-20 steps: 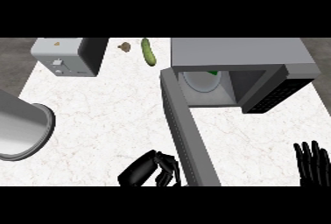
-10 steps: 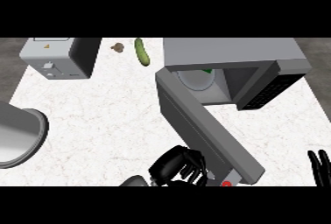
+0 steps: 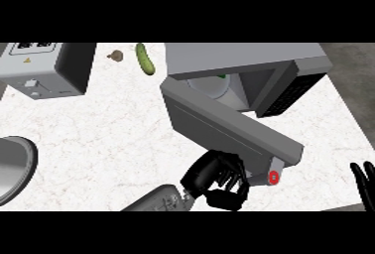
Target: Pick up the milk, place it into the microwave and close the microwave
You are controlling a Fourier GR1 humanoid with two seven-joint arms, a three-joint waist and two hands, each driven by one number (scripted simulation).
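Observation:
The grey microwave point(image 3: 249, 59) stands at the back right of the counter. Its door point(image 3: 227, 129) hangs half open, slanting from the hinge down to the right, with a red mark point(image 3: 273, 177) near its free end. Through the gap I see a white round shape point(image 3: 209, 88) with a bit of green inside; I cannot make out the milk itself. My left hand point(image 3: 216, 179) rests against the door's outer face near the free end, fingers relaxed, holding nothing. My right hand point(image 3: 363, 181) rests open at the lower right edge, fingers up.
A grey toaster point(image 3: 45, 67) stands at the back left. A green cucumber point(image 3: 146, 58) and a small brown item point(image 3: 116, 55) lie between it and the microwave. A metal pot's rim point(image 3: 22, 166) shows at the left edge.
My left hand has moved up and to the right against the door. The door has swung from nearly straight out toward the microwave's front.

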